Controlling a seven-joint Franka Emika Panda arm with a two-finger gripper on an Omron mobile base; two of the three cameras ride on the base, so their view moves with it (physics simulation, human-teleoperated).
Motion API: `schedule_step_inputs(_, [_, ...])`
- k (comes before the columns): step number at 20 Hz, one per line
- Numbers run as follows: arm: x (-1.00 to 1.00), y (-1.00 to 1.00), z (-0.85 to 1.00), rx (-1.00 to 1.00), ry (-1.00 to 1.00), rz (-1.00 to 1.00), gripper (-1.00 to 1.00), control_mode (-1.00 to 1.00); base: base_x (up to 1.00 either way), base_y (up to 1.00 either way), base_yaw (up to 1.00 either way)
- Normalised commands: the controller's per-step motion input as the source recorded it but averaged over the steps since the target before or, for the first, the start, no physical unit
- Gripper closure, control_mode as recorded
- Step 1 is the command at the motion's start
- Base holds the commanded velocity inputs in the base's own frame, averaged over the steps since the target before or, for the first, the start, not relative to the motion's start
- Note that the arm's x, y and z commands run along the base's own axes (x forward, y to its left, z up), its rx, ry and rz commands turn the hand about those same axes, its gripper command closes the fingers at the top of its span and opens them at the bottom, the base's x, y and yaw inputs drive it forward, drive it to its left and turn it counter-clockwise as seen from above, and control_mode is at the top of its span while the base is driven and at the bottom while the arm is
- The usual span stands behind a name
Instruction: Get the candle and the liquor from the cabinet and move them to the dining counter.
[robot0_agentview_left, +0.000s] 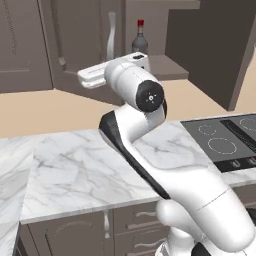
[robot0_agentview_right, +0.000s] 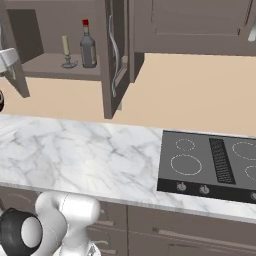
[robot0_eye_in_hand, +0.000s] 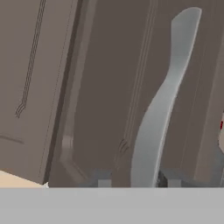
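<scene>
I log the cabinet (robot0_agentview_right: 60, 65) with its right-hand door (robot0_agentview_right: 114, 55) swung open, edge-on to the right base camera, its long curved silver handle (robot0_agentview_right: 115, 47) facing right.

On the open shelf (robot0_agentview_right: 45, 64): the liquor (robot0_agentview_right: 88, 46), a grey-brown bottle with a red cap, upright toward the shelf's right end, close to the open door. The candle (robot0_agentview_right: 65, 49), cream-yellow in a small grey holder, stands just beside it on the left, upright, apart from the bottle. In my left base camera the bottle (robot0_agentview_left: 140, 40) shows above the arm's wrist; the candle is hidden there.

Gripper (robot0_eye_in_hand: 139, 183): in the hand camera I see two dark finger tips at the bottom, spread apart, one on each side of the lower end of the silver handle (robot0_eye_in_hand: 162, 105). I cannot tell whether either tip touches it. A sliver of the bottle's red cap (robot0_eye_in_hand: 222, 126) shows at the right edge.

Below, I note a white grey-veined marble worktop (robot0_agentview_right: 75, 150) with a black hob (robot0_agentview_right: 210, 162) set into its right part, and low dark brown cupboards (robot0_agentview_right: 190, 232) under its front edge.
</scene>
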Motion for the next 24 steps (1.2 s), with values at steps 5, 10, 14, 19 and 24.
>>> schedule_step_inputs(5, [-0.82, 0.55, 0.00, -0.03, 0.00, 0.00, -1.00, -1.00, 0.00, 0.00, 0.00])
schedule_step_inputs(10, [-0.68, 0.08, 0.00, 0.02, -0.05, 0.01, -1.00, -1.00, 0.00, 0.00, 0.00])
schedule_step_inputs(14, [-0.91, -0.29, 0.02, 0.19, -0.02, 0.05, -1.00, -1.00, 0.00, 0.00, 0.00])
schedule_step_inputs(19, [-0.55, -0.68, -0.15, 0.24, 0.08, 0.02, -1.00, -1.00, 0.00, 0.00, 0.00])
schedule_step_inputs(24, [-0.08, -0.96, -0.57, 0.33, 0.31, 0.00, -1.00, -1.00, 0.00, 0.00, 0.00])
